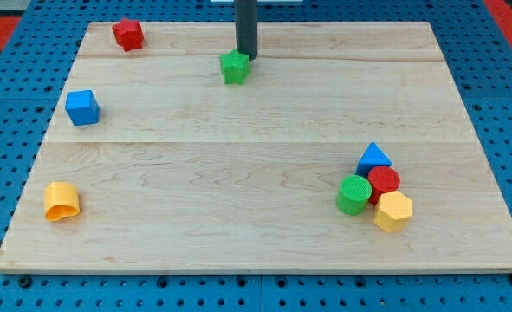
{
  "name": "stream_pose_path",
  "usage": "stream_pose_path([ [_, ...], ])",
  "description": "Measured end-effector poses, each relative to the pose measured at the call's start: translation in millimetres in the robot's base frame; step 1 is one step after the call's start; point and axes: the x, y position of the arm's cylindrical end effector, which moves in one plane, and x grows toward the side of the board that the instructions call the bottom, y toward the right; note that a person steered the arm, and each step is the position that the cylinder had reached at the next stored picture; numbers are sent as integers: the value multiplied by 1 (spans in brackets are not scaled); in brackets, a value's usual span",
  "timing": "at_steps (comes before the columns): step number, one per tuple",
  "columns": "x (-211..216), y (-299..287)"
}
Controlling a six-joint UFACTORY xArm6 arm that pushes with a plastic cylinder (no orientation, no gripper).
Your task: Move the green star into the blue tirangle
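While my tip is set against the star at its 1 o'clock side, no jaws are present to spread or pinch. The star is found near 12 o'clock on the board; the triangle lies well apart toward 4 o'clock. Contact should be shifted to 10 o'clock, so that a straight push is obtained.

star top centre, touching my tip (seemingly), triangle lower right

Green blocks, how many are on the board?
2. The green star sits near the view's top, by the rod's end. The green round block is at lower right, beside the red round block.
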Motion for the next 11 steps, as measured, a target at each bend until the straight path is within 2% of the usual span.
stream_pose_path([
  [1,3,-80],
  [2,66,-76],
  [3,54,-2],
  [4,12,-30],
  [5,-15,-10],
  [6,11,21],
  [7,58,57],
  [8,-7,-4],
  [10,3,87],
  [11,44,63],
])
